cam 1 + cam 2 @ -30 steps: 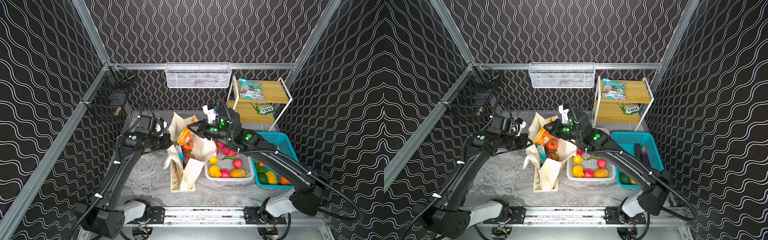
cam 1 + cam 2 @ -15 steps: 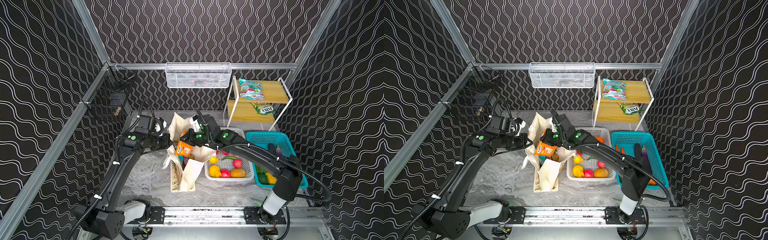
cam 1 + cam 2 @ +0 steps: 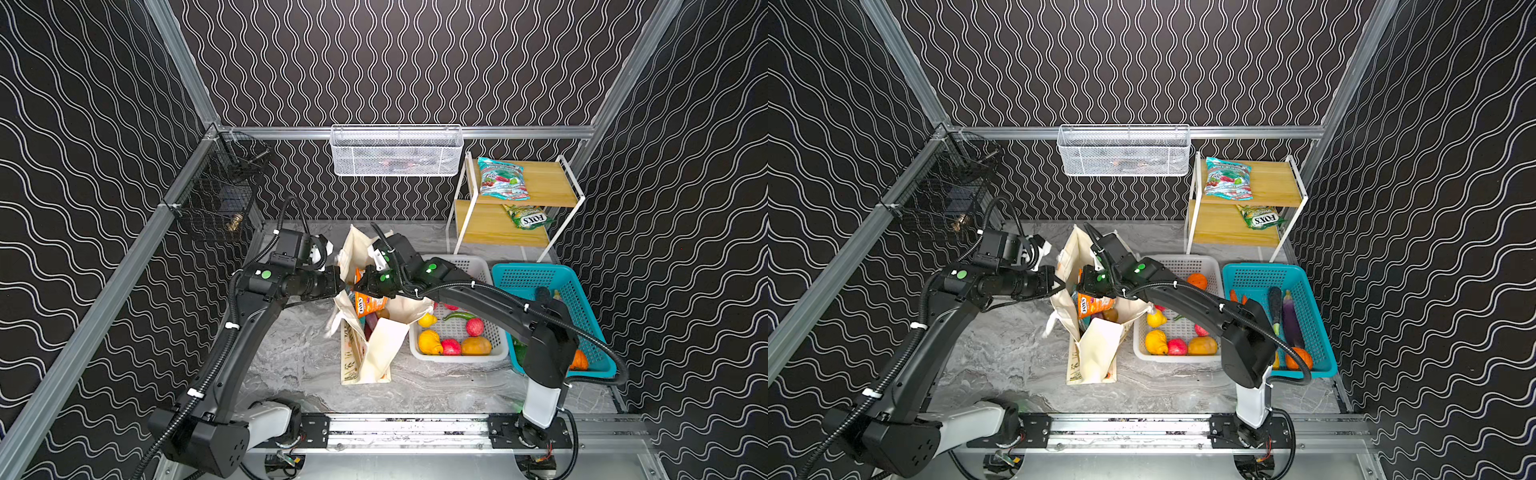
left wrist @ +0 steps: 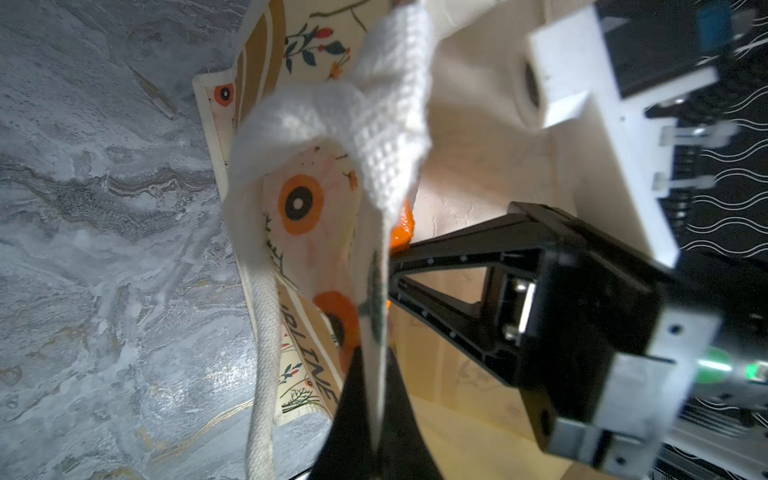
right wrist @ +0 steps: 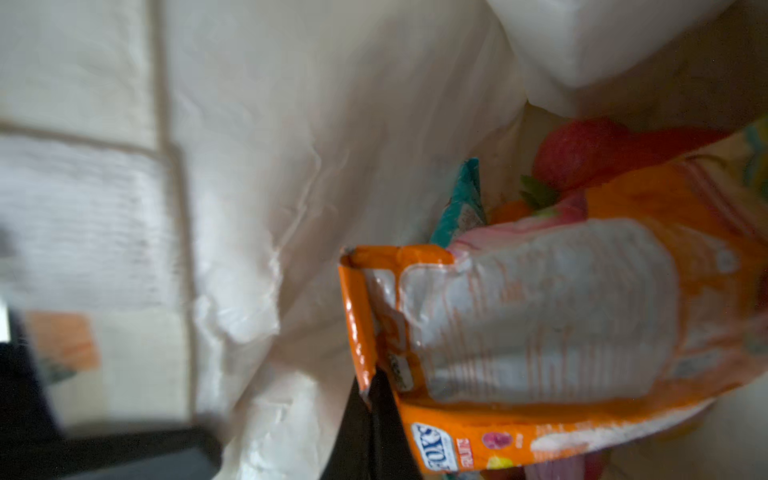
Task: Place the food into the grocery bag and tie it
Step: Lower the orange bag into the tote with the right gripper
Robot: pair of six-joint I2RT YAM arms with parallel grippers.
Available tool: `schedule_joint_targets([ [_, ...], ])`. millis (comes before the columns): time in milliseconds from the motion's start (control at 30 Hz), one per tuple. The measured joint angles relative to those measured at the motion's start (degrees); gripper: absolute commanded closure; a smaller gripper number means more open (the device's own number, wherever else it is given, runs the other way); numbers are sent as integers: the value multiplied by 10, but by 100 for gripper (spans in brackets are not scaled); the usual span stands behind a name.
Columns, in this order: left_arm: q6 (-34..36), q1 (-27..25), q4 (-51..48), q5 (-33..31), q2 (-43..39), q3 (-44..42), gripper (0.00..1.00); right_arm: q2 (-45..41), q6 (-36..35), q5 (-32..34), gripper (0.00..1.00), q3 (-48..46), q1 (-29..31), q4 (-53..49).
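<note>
Here, right end effector (image 5: 374, 401) pinches orange packet (image 5: 540, 311) corner within bag (image 3: 371, 353).

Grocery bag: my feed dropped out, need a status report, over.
Left gripper shut on grocery bag rim. Right gripper shut on orange FOX'S packet, inside bag mouth. Red fruit, teal packet underneath; path clear.

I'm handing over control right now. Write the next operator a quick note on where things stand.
Left gripper: shut on the bag rim, holding the mouth open.
Right gripper: shut on the orange packet, low in the bag's mouth, not released.
In the bag: a teal wrapper and red fruit.
Outside: top-shelf packet and green packet on the shelf; produce in the white basket and teal basket.
Left to do: release the packet, load the rest, tie the handles, now loose.
</note>
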Motion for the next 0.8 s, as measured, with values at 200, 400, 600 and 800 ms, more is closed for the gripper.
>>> schedule_joint_targets([
  [200, 0, 0, -3, 0, 2, 5, 100, 60, -17, 8, 100, 34, 4, -28],
  [400, 7, 0, -9, 1, 6, 11, 100, 105, -30, 19, 100, 54, 8, -35],
  [600, 11, 1, -12, 0, 5, 13, 100, 130, -33, 35, 69, 70, 14, -42],
  [800, 13, 3, -15, 0, 3, 13, 100, 123, -54, 62, 44, 86, 26, -64],
])
